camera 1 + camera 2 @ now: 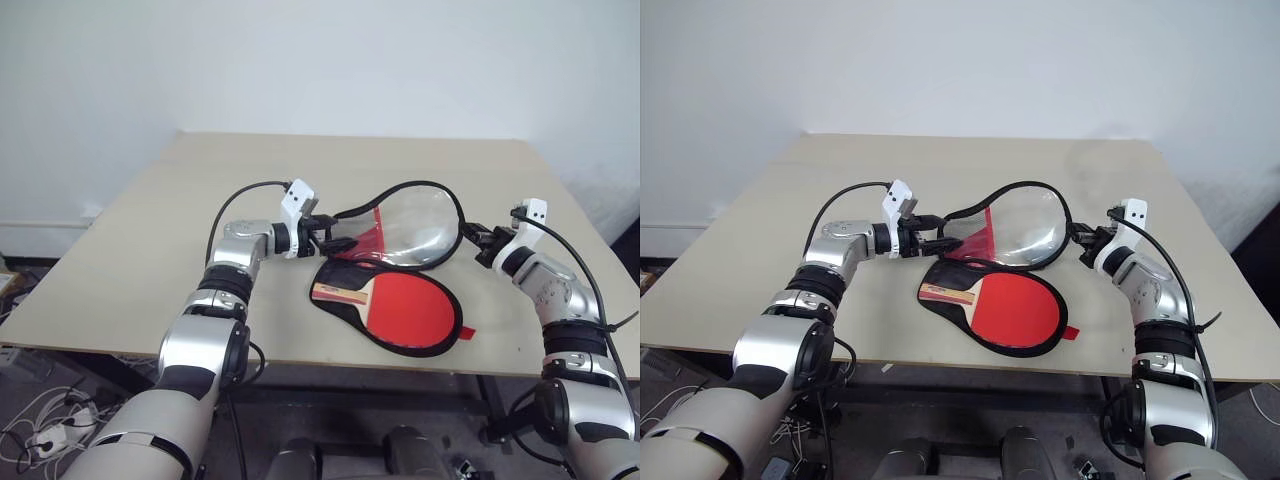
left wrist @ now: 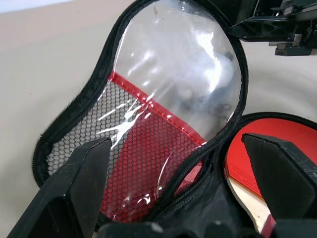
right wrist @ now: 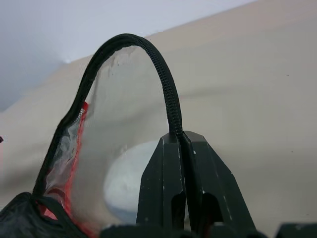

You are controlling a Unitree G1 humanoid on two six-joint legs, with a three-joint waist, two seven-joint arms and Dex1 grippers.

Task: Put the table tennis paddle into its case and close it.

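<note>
Table [image 1: 130,260]: bare on far side and both flanks, open to pass.
Lid [image 1: 415,225]: raised over case [image 1: 395,345], blocks the way from beyond.
Right gripper [image 1: 466,232]: clamped on lid rim, bars that side.
Left gripper [image 1: 338,240]: spread wide at lid's narrow end.
Paddle [image 1: 405,308]: reachable from above and near edge.
</note>
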